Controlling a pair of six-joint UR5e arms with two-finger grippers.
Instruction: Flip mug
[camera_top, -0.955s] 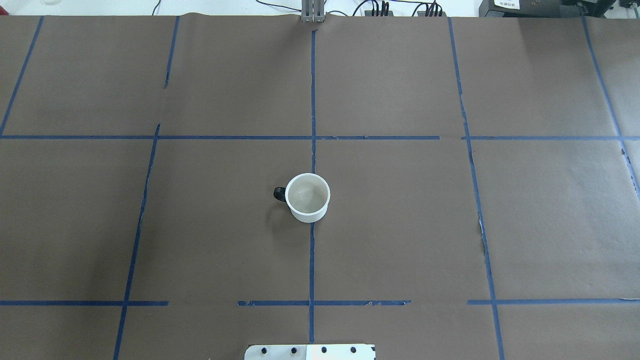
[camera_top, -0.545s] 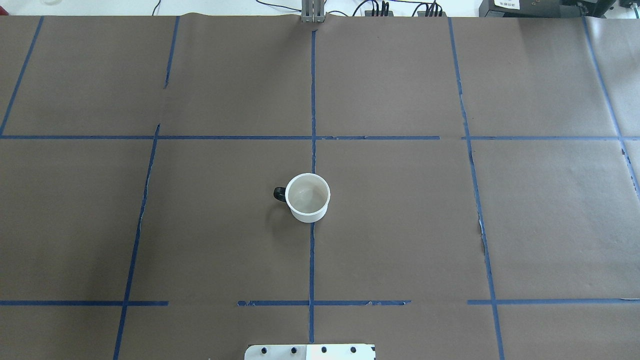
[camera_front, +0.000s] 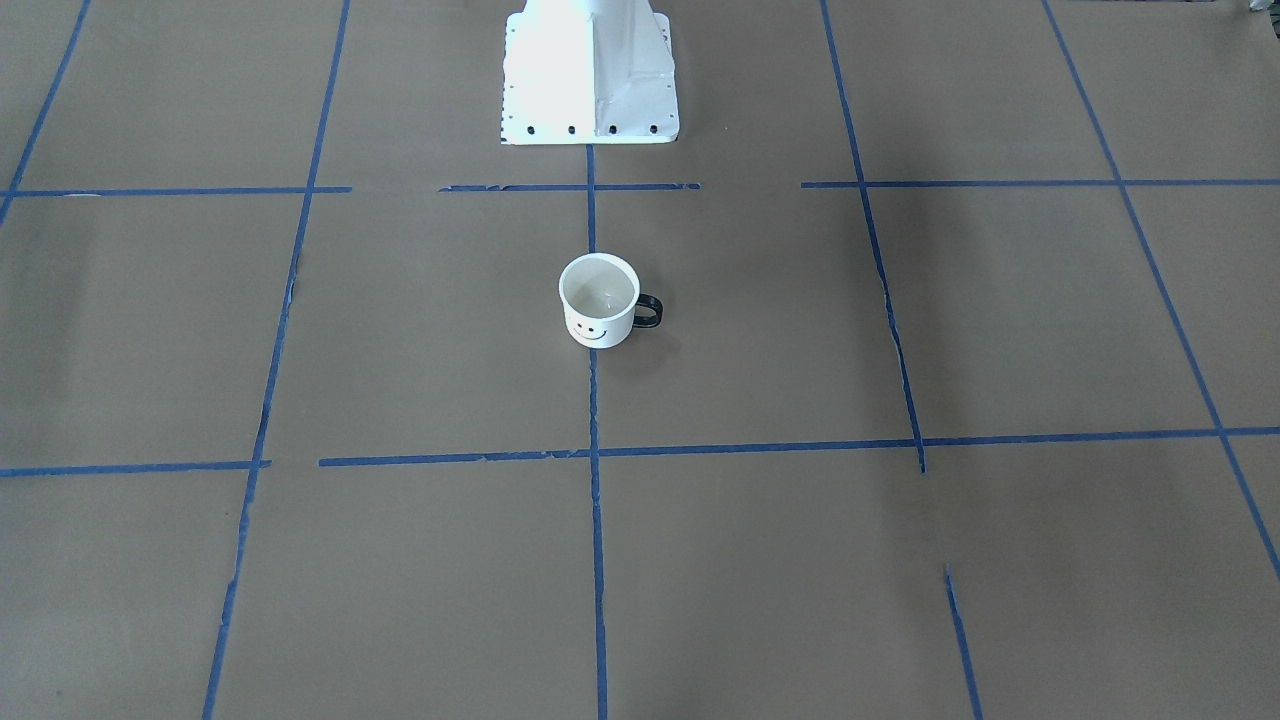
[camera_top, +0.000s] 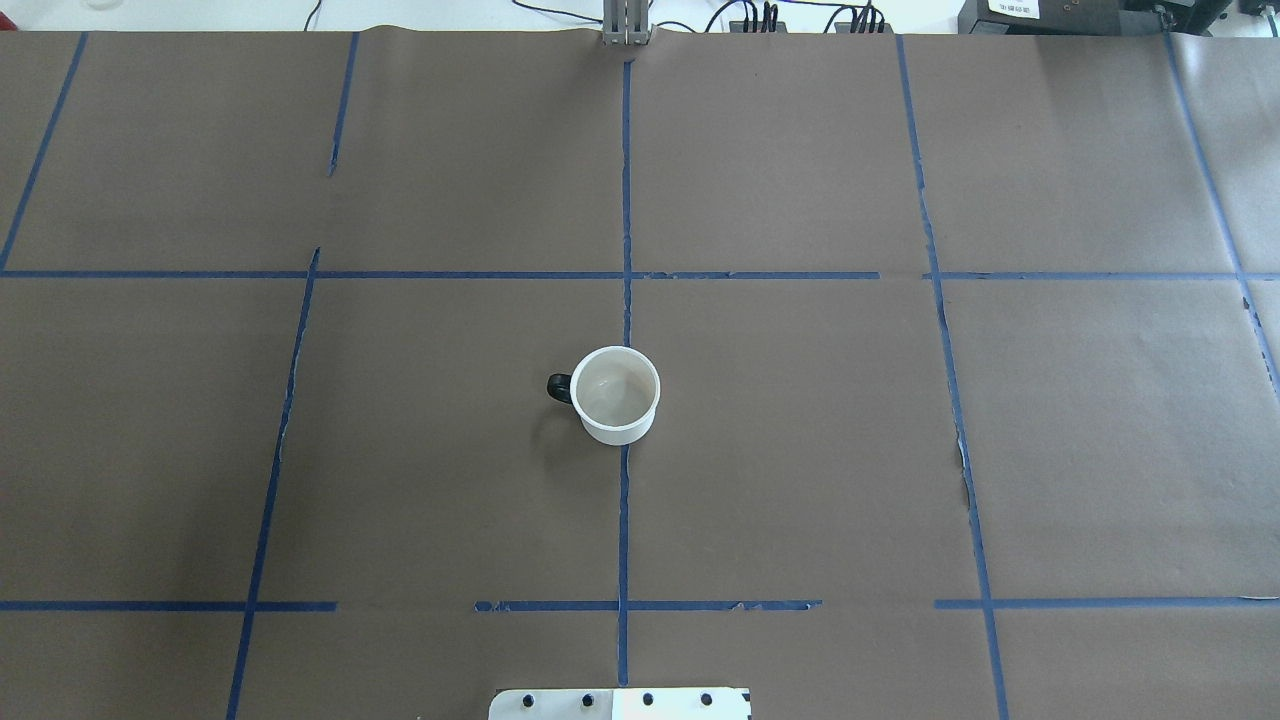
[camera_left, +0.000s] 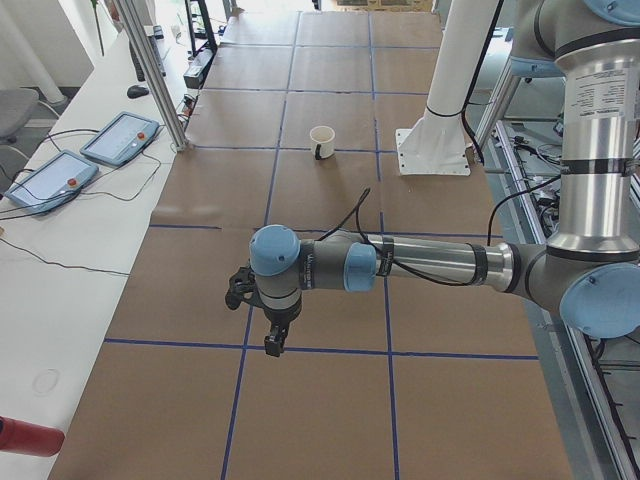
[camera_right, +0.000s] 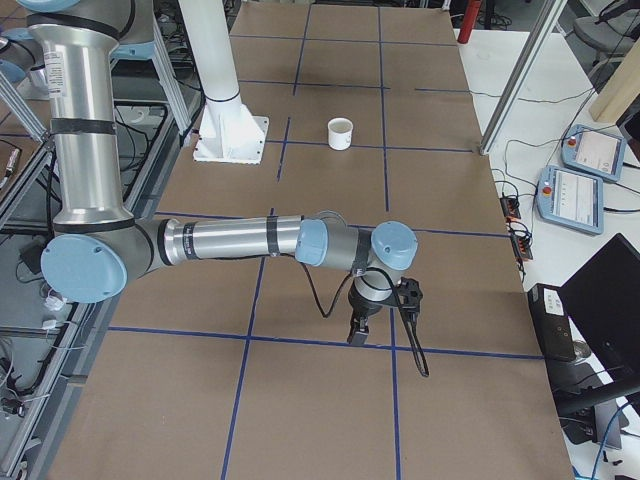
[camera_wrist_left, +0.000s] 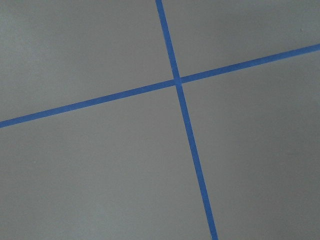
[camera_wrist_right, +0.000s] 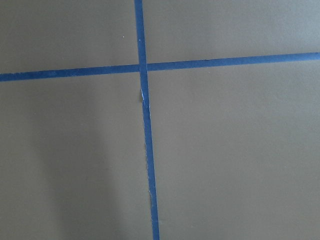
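Note:
The white mug (camera_top: 618, 395) stands upright, mouth up, on the brown paper near the table's middle, on the centre tape line. Its black handle points to the overhead view's left. The front-facing view shows its smiley face (camera_front: 599, 300). It also shows small in the left view (camera_left: 322, 141) and the right view (camera_right: 341, 133). My left gripper (camera_left: 271, 348) hangs over the table far from the mug, toward the table's left end. My right gripper (camera_right: 357, 337) hangs far from it toward the right end. I cannot tell whether either is open or shut. Both wrist views show only paper and tape.
Blue tape lines grid the brown paper. The robot's white base plate (camera_top: 620, 704) sits at the near edge, in front of the mug. Teach pendants lie on the side bench (camera_left: 120, 137) (camera_right: 580, 195). A metal post (camera_top: 626, 25) stands at the far edge.

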